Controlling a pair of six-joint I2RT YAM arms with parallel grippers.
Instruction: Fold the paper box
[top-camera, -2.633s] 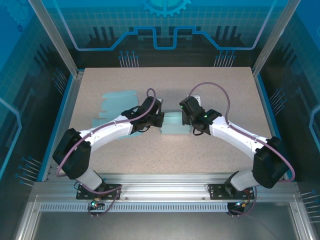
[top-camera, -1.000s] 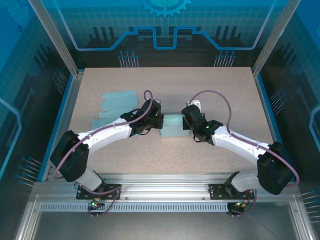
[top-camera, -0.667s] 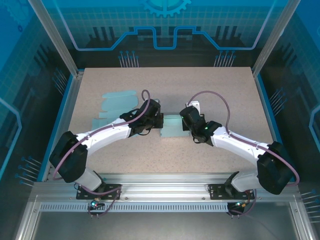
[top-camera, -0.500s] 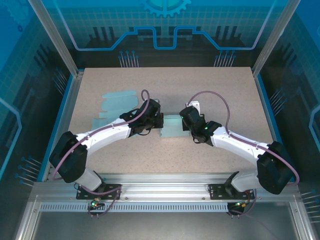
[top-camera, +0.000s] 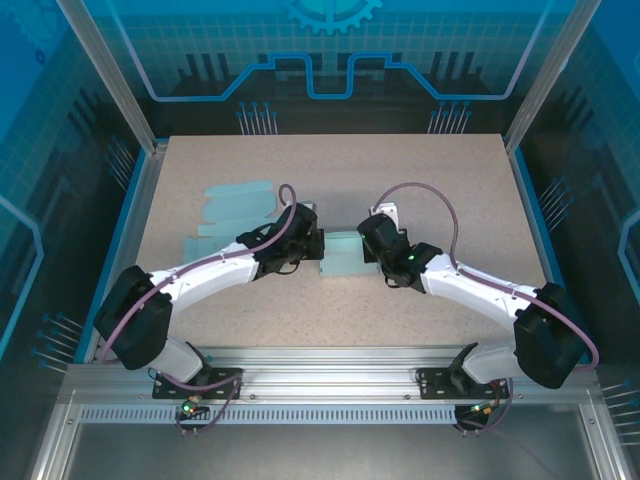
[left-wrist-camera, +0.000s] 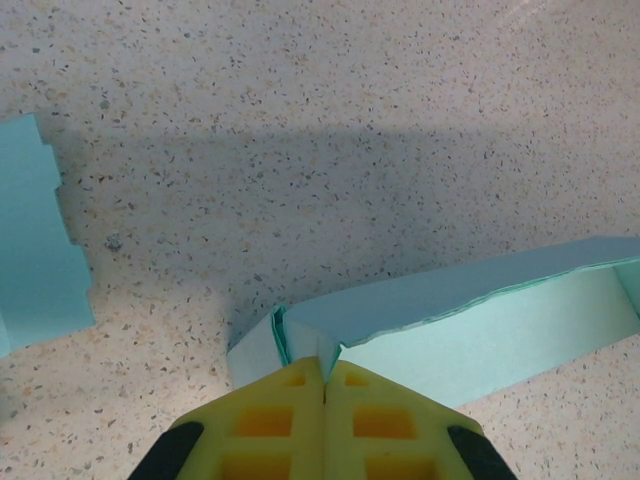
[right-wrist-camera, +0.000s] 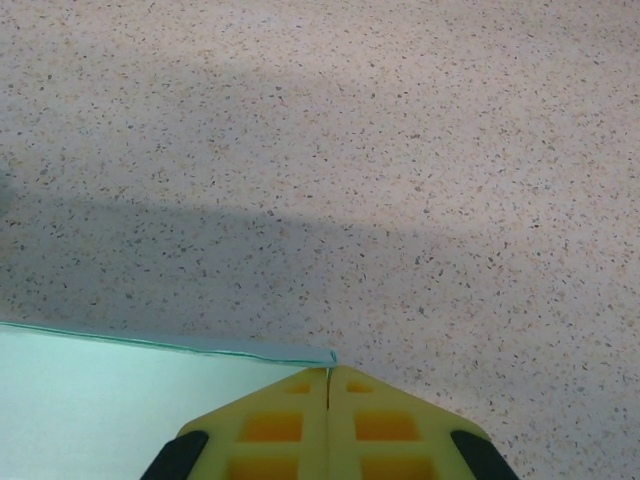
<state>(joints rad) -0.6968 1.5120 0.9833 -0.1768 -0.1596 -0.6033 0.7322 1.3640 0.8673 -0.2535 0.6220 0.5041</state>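
Paper box (top-camera: 342, 254) is held up above the middle of the table (top-camera: 420, 170), partly formed, a pale teal piece bridging the gap between the two wrists. Left gripper (left-wrist-camera: 325, 375): yellow fingers (left-wrist-camera: 285, 400) pressed together, with the layered fold at the box's left end caught in the seam at their tips. One wall rises from that pinch and runs away to the right, its top edge slightly wavy. Right gripper (right-wrist-camera: 328, 385): fingers likewise closed flat against each other, and the thin corner of a teal panel ends exactly at their tips, so I read this as a pinch on the box's right corner, though very little paper is between the pads. Spare flat blanks (top-camera: 232, 212) sit well apart at the far left of the table. Handling judgement: the stock looks thin and very light, so it will slide on the speckled top unless held from both ends. It creases readily and keeps any wrong crease. The raised wall looks floppy and only holds shape near a fold. Best holds are on doubled layers at corners or along existing score lines, not mid-panel, where a pinch would buckle or dent the sheet. A hard pull between the arms risks tearing at the single-layer corner.
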